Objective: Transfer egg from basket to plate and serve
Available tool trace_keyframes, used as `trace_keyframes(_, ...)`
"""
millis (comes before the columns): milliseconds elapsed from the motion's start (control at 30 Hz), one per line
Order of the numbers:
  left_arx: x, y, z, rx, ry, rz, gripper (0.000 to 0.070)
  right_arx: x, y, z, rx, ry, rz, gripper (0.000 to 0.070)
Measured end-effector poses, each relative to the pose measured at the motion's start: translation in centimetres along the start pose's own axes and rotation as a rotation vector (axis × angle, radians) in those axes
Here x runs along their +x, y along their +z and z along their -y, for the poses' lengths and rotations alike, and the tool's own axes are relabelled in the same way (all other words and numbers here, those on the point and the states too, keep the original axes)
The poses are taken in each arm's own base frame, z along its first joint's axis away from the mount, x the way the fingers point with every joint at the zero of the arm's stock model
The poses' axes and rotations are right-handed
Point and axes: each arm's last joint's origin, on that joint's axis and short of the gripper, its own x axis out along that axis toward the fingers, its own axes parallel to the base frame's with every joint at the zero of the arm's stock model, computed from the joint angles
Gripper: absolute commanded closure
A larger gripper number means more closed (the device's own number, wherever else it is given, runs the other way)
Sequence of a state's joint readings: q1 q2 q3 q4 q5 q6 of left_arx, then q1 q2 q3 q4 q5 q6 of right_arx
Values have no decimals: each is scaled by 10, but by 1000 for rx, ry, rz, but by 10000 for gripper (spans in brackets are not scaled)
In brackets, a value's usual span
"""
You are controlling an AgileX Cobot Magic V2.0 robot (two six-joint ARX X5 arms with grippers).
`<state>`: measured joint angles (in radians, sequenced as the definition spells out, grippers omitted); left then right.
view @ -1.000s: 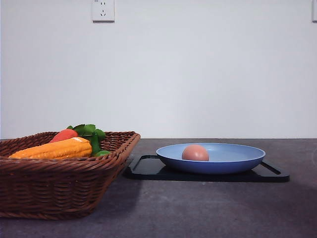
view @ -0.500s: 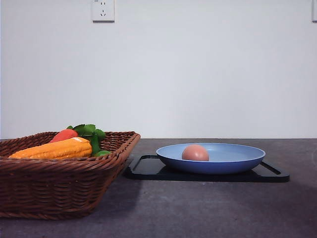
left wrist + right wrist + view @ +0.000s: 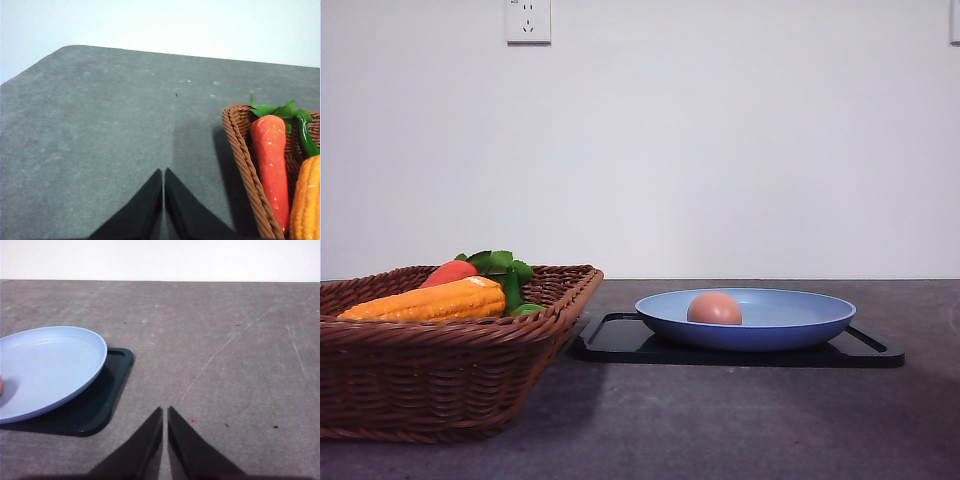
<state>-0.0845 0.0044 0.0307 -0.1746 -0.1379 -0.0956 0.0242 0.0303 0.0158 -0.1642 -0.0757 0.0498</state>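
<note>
I see nothing changed: egg [image 3: 714,308] rests in plate [image 3: 745,318], both claws [image 3: 163,207] [image 3: 165,445] clenched empty, so serving remains.

No readable text, labels, brands or numbers on anything.

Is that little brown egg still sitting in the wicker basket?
No, the small reddish-brown egg lies in the light blue round plate, apart from the dark brown woven wicker basket.
</note>
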Motion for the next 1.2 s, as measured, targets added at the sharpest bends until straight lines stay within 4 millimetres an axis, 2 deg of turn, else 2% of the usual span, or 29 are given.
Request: trace_keyframes(1200,0,0,0,0,0,0,700,0,0,0,0,0,0,700)
